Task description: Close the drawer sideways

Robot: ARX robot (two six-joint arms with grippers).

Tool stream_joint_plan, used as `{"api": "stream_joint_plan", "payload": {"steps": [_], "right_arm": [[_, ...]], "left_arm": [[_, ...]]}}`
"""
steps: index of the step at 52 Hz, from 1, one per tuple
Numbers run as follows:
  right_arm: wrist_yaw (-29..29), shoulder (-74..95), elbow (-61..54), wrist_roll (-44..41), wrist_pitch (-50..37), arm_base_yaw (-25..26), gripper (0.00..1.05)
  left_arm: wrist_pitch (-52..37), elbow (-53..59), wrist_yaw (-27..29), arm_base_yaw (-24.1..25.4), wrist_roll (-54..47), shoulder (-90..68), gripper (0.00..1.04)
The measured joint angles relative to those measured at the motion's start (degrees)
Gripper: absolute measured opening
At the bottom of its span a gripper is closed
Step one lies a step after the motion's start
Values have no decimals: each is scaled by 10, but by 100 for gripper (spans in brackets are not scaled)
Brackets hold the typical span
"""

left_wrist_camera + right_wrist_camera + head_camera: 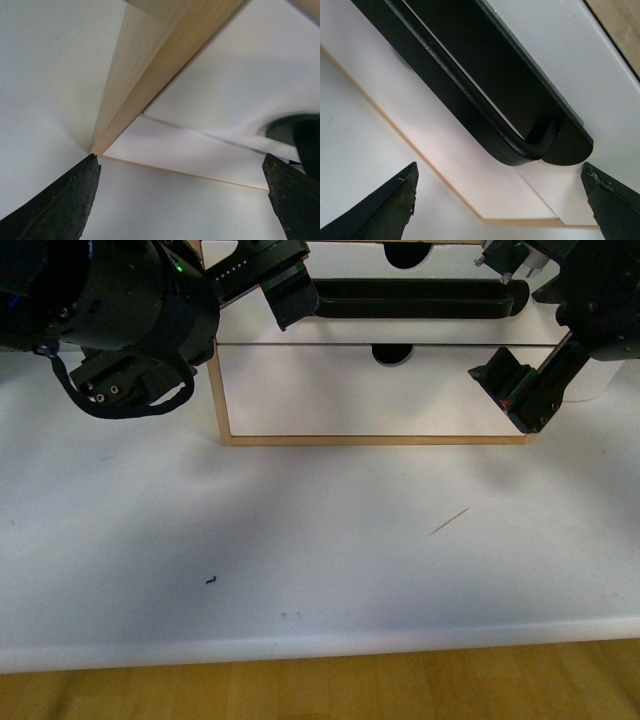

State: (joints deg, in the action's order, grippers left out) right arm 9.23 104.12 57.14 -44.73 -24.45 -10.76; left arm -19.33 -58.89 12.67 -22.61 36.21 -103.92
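Observation:
The drawer (440, 328) is the upper one in a small wooden chest, white-fronted with a long black bar handle (420, 298). Its front looks to stand a little forward of the plain drawer (380, 395) below. My left gripper (262, 285) is open at the chest's left end. In the left wrist view its open gripper (177, 200) frames the chest's wooden side (135, 75) and the drawer's front (250, 70). My right gripper (510, 325) is open around the handle's right end. In the right wrist view the handle (470, 100) and the drawer's front (445, 160) lie between its open gripper (500, 205), untouched.
The chest stands at the back of a white table (300, 540). A thin wooden splinter (450, 521) and a small dark speck (212, 580) lie on it. The table's front edge (320, 650) borders a wooden floor. A white object (603, 385) shows behind the right arm.

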Motion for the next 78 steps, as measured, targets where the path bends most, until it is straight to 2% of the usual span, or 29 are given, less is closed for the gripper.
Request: {"api": "stream_joint_plan", "payload": {"steps": [17, 41, 48, 53, 57, 64, 69, 78], "right_arm": [[5, 10, 9, 19, 2, 0, 96], [76, -203, -155, 37, 38, 52, 96], [99, -339, -243, 78, 54, 90, 96], [120, -454, -304, 117, 86, 125, 96], [139, -553, -356, 145, 121, 158, 96], [172, -679, -414, 181, 183, 207, 96], [194, -802, -459, 219, 238, 256, 96], [196, -828, -463, 231, 240, 261, 96]], "left_arm": [[2, -8, -6, 24, 3, -11, 99], [-5, 136, 62, 7, 5, 171, 99], [18, 223, 117, 5, 5, 280, 99], [64, 294, 179, 4, -1, 389, 99], [124, 353, 225, -1, 0, 488, 99], [210, 417, 274, 1, 18, 604, 99], [273, 452, 343, 2, 21, 693, 99], [276, 453, 348, 4, 28, 710, 99]]}}
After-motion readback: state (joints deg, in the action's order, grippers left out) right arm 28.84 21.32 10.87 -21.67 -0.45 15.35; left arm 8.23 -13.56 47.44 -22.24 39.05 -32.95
